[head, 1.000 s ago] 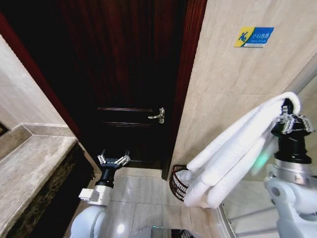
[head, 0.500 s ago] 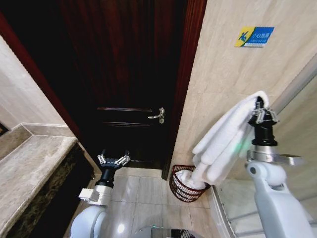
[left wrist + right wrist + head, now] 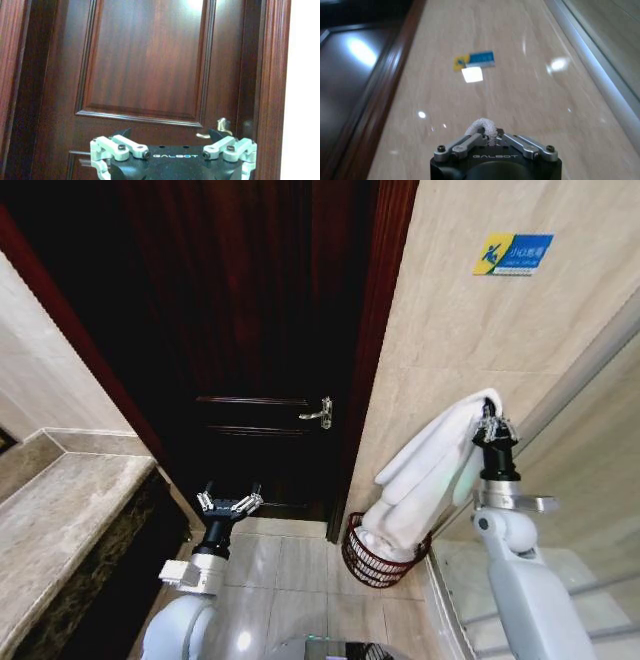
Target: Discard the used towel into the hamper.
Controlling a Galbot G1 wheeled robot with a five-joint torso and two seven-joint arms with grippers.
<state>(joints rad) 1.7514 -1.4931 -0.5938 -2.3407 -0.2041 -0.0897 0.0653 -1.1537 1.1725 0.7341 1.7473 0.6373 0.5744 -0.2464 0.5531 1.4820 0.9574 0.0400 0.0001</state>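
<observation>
Left gripper (image 3: pixel 230 502) at 7 o'clock in the head view, parked low, jaws spread wide and empty, facing the dark wood door (image 3: pixel 260 330); door handle (image 3: pixel 318 414) beyond it.

Right gripper (image 3: pixel 493 423) at 3 o'clock, raised, jaws pinched shut on a top fold of the white towel (image 3: pixel 425 475). Towel hangs down and toward the robot's left, lower end inside the hamper (image 3: pixel 360 560) on the floor at 5 o'clock, at the foot of the tiled wall (image 3: pixel 470 330) beside the door frame.

Progress: judged most of the way. Towel is partly in; release not yet done.

Writing: "GALBOT" on both gripper bodies. Blue-and-yellow wall sign (image 3: pixel 513 254) at 1 o'clock, characters unreadable.
</observation>
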